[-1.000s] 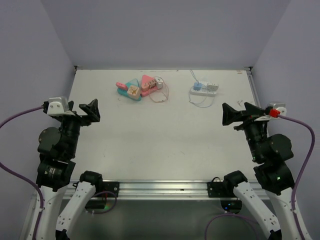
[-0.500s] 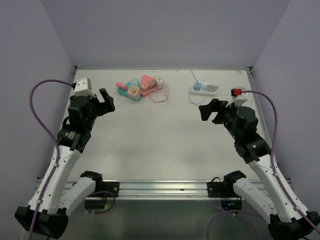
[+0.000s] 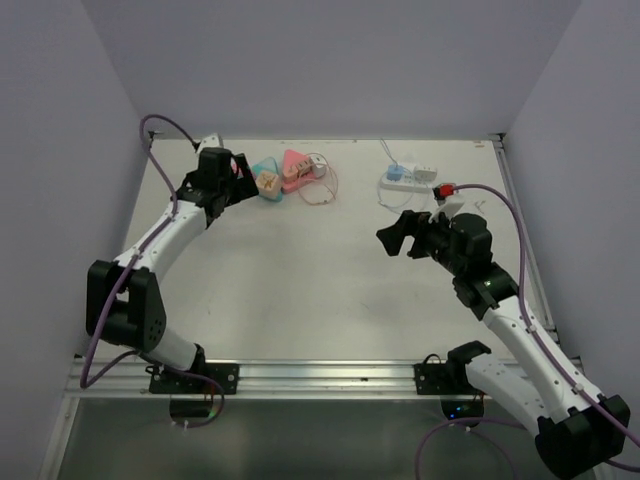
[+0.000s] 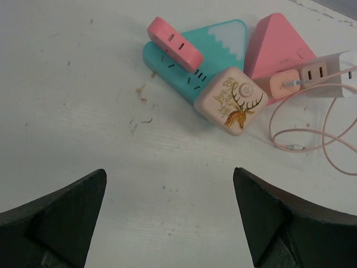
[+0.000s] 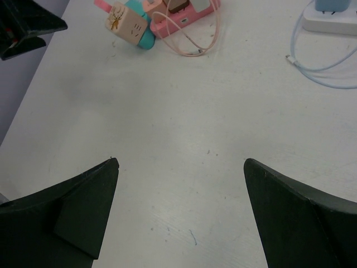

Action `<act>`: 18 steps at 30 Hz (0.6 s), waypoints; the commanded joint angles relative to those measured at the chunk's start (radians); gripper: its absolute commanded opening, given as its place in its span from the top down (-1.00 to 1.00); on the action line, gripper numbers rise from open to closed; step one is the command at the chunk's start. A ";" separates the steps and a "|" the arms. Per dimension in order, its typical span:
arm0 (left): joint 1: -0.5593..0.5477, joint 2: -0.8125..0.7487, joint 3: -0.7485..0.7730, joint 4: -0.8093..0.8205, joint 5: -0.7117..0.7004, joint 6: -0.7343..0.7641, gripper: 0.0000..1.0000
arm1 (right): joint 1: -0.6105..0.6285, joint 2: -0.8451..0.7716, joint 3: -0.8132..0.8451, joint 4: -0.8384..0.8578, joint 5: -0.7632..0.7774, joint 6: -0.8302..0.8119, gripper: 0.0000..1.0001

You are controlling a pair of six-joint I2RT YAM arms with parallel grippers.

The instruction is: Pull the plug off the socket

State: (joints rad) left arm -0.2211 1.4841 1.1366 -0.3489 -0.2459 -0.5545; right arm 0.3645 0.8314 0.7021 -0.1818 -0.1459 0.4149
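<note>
A teal triangular socket (image 4: 223, 44) lies at the far left of the table with a pink plug (image 4: 174, 43) and a beige deer-print cube (image 4: 231, 100) on it. A pink triangular socket (image 4: 279, 50) beside it carries a white charger (image 4: 329, 72) with a pink cable (image 4: 312, 134). A white power strip (image 3: 408, 181) with a blue plug (image 3: 397, 173) lies at the far right. My left gripper (image 3: 236, 184) is open and empty just left of the teal socket (image 3: 262, 172); in the left wrist view (image 4: 169, 172) the socket lies ahead of it. My right gripper (image 3: 392, 240) is open and empty over bare table, short of the strip (image 5: 334, 22).
A pale blue cable (image 5: 318, 72) loops on the table in front of the white strip. The pink cable (image 3: 322, 192) loops right of the pink socket (image 3: 295, 168). Purple walls close the table on the left, back and right.
Both arms have unfolded and reached out. My left gripper has moved far forward to the teal socket. My right gripper has moved left and down over the table.
</note>
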 commanded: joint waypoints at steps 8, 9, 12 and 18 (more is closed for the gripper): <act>-0.024 0.350 0.348 0.145 0.189 0.336 -0.99 | 0.004 -0.011 -0.056 0.125 -0.081 -0.008 -0.98; -0.026 0.367 0.367 0.130 0.188 0.353 -0.99 | 0.004 -0.012 -0.058 0.128 -0.092 -0.011 -0.98; -0.029 0.412 0.394 0.134 0.175 0.419 -0.95 | 0.004 -0.026 -0.062 0.133 -0.100 -0.014 -0.98; -0.031 0.485 0.428 0.111 0.238 0.522 -0.86 | 0.002 -0.023 -0.069 0.133 -0.107 -0.018 -0.98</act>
State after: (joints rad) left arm -0.2455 1.9434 1.5135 -0.2455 -0.0570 -0.1326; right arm 0.3645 0.8158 0.6334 -0.0929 -0.2279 0.4103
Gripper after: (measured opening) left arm 0.940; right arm 0.987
